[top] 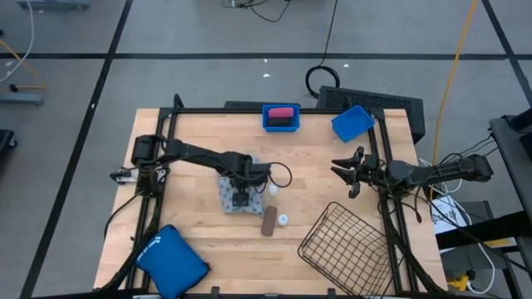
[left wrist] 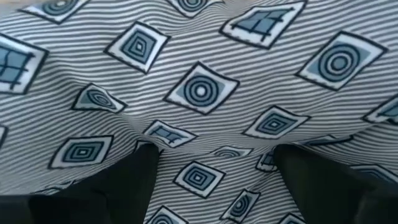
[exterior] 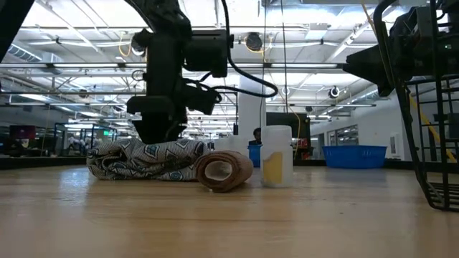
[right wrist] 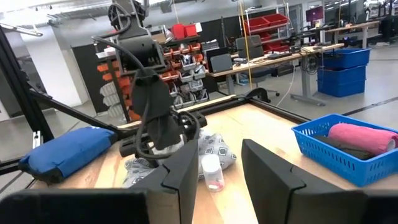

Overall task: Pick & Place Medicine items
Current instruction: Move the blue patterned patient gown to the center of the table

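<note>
The grey-blue patterned soft pack [top: 235, 189] [exterior: 143, 159] lies flat on the table's middle. My left gripper [top: 240, 198] [exterior: 154, 136] [left wrist: 211, 162] is down on it from above, fingers open with patterned cloth between them. A brown rolled-up bandage [top: 269, 221] [exterior: 224, 170] lies on its side just near of the pack. One white vial [top: 283, 219] [exterior: 276, 156] stands upright beside it, and another vial [top: 272, 188] [right wrist: 212, 172] stands right of the pack. A pink item [top: 283, 111] [right wrist: 364, 137] lies in a blue bin. My right gripper [top: 349, 170] [right wrist: 217, 186] hovers open at the table's right. My left gripper comes at the soft pack from above, pointing down. Its two open fingertips [left wrist: 140, 171] rest on the pack's top cloth [left wrist: 199, 93], which shows between them and bulges slightly. The pack lies flat on the table.
A blue bin [top: 268, 123] sits at the far edge, and a second blue bin [top: 352, 122] lies tilted to its right. A wire basket [top: 345, 245] [exterior: 437, 143] lies at the near right. A large plain blue pouch [top: 170, 259] [right wrist: 68, 149] lies near left.
</note>
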`<action>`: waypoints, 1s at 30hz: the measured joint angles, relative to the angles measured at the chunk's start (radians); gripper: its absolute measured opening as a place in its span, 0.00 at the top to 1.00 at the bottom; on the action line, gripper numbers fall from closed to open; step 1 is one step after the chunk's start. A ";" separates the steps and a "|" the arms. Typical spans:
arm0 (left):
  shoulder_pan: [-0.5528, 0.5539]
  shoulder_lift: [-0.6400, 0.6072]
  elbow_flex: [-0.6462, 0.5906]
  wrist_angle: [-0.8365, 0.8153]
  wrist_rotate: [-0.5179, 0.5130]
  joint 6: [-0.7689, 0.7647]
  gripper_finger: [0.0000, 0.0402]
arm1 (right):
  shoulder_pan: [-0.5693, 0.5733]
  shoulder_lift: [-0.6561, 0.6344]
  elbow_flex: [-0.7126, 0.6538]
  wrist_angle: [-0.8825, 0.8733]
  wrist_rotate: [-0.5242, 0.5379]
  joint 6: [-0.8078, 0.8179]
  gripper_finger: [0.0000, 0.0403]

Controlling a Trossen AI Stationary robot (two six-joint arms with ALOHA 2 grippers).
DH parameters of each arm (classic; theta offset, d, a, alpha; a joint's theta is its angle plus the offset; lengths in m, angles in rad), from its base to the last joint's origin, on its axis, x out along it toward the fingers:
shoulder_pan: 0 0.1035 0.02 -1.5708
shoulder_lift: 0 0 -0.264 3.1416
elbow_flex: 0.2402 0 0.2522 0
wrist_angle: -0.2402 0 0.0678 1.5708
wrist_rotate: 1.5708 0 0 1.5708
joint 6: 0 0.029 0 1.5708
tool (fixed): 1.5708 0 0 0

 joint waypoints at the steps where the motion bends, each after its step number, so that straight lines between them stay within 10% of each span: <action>1: 0.006 0.008 0.000 0.006 0.022 0.000 0.16 | 0.000 0.001 0.000 0.001 -0.001 0.000 0.71; 10: 0.018 0.012 -0.007 0.098 0.085 0.053 0.25 | 0.000 0.001 0.000 0.000 0.000 0.000 0.71; 20: 0.042 0.007 -0.055 0.151 0.144 -0.034 0.91 | 0.000 0.001 0.000 0.000 -0.001 -0.001 0.71; 30: 0.002 -0.147 -0.082 0.099 0.045 -0.090 0.93 | 0.000 0.001 0.000 0.000 -0.001 -0.001 0.71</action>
